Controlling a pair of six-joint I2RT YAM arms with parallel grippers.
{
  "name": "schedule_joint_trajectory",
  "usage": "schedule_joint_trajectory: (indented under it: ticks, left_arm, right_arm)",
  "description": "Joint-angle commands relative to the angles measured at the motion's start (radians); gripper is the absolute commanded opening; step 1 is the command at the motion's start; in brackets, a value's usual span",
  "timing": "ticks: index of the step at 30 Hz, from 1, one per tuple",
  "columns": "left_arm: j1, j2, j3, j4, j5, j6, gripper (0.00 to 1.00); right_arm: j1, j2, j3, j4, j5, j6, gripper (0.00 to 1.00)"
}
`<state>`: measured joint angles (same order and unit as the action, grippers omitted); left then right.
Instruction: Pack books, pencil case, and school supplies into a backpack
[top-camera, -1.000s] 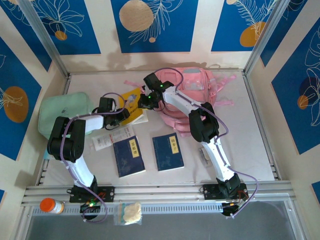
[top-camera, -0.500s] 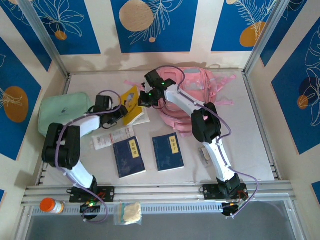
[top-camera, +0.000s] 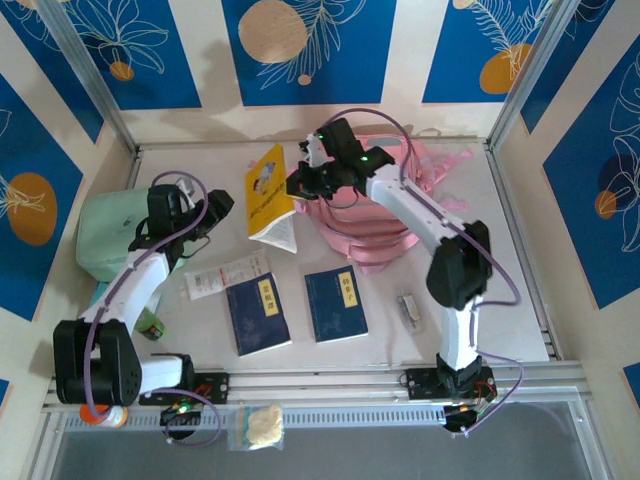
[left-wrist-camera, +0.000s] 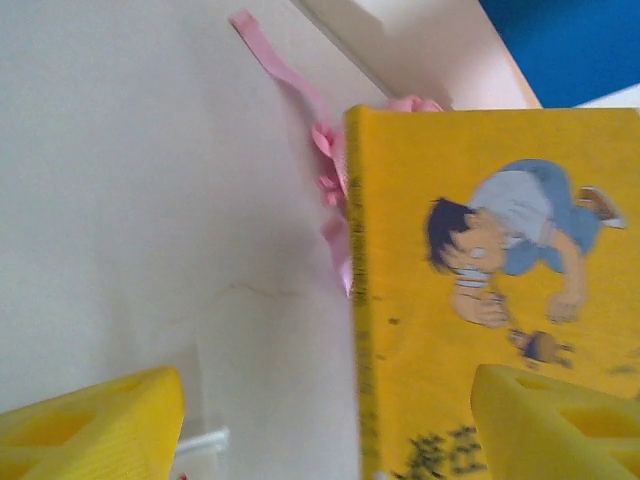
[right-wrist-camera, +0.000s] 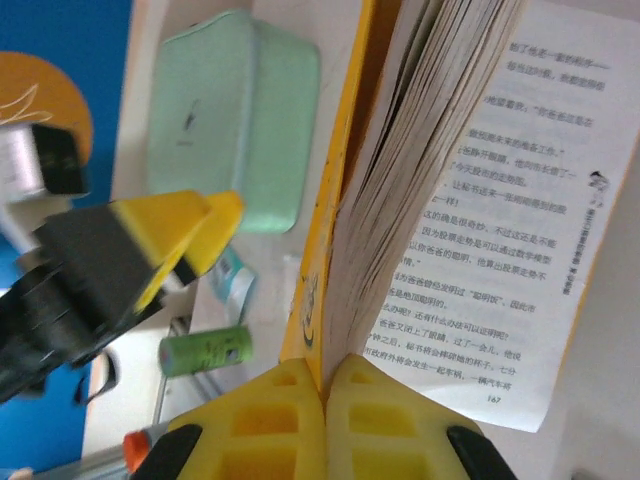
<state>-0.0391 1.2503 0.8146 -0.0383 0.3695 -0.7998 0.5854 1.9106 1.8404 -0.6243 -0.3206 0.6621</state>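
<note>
Yellow book (top-camera: 268, 190) at upper centre of the top view, cover clenched in right claw (right-wrist-camera: 325, 400), left claw (left-wrist-camera: 325, 420) released, jaws wide, pink backpack (top-camera: 350, 245) just right of it

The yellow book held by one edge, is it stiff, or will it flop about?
Probably floppy: the yellow book is a thin paperback, and its pages fan away from the cover where the right gripper pinches it. Likely light for its size. It may sag or swing.
</note>
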Motion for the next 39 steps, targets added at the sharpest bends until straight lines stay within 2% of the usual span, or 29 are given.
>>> schedule_joint_trajectory:
  ticks: [1, 5, 7, 10, 12, 15, 20, 23, 25, 27, 29, 32, 34, 37, 39]
  left_arm:
    - [0.002, -0.053, -0.052, 0.038, 0.151, -0.086, 0.76]
    - [-0.048, -0.1, -0.118, 0.188, 0.227, -0.206, 0.76]
    - [-0.096, -0.116, -0.141, 0.236, 0.228, -0.269, 0.76]
    - [-0.193, -0.132, -0.18, 0.367, 0.186, -0.361, 0.77]
    - [-0.256, -0.128, -0.175, 0.397, 0.156, -0.387, 0.78]
    - [-0.32, -0.124, -0.16, 0.33, 0.082, -0.427, 0.8]
    - [-0.402, -0.107, -0.137, 0.354, 0.022, -0.463, 0.82]
    - [-0.449, -0.083, -0.166, 0.519, -0.001, -0.547, 0.83]
    - [-0.456, -0.052, -0.188, 0.698, 0.02, -0.61, 0.79]
    - [-0.458, -0.036, -0.172, 0.751, 0.049, -0.631, 0.78]
    - [-0.471, -0.036, -0.149, 0.718, 0.06, -0.616, 0.77]
    - [-0.482, -0.06, -0.15, 0.708, 0.038, -0.603, 0.67]
    - [-0.485, -0.078, -0.144, 0.67, 0.033, -0.584, 0.64]
    - [-0.494, -0.091, -0.132, 0.623, 0.029, -0.562, 0.51]
    - [-0.501, -0.094, -0.122, 0.608, 0.031, -0.552, 0.46]
  right_arm:
    - [-0.027, -0.158, -0.134, 0.112, -0.079, 0.023, 0.0]
    - [-0.047, -0.296, -0.297, 0.183, -0.117, 0.043, 0.0]
    - [-0.058, -0.348, -0.348, 0.188, -0.144, 0.042, 0.0]
    - [-0.074, -0.414, -0.426, 0.209, -0.173, 0.045, 0.0]
    - [-0.086, -0.455, -0.475, 0.241, -0.192, 0.052, 0.0]
    - [-0.123, -0.51, -0.551, 0.298, -0.238, 0.089, 0.0]
    - [-0.163, -0.578, -0.624, 0.374, -0.317, 0.113, 0.0]
    - [-0.165, -0.609, -0.676, 0.457, -0.373, 0.124, 0.0]
    - [-0.177, -0.612, -0.705, 0.478, -0.41, 0.137, 0.0]
    - [-0.184, -0.624, -0.72, 0.453, -0.415, 0.115, 0.0]
    - [-0.199, -0.641, -0.757, 0.477, -0.42, 0.115, 0.0]
    - [-0.241, -0.646, -0.791, 0.46, -0.423, 0.107, 0.0]
    - [-0.262, -0.649, -0.812, 0.463, -0.437, 0.102, 0.0]
    - [-0.264, -0.64, -0.808, 0.444, -0.475, 0.048, 0.0]
    - [-0.265, -0.622, -0.79, 0.405, -0.483, 0.006, 0.0]
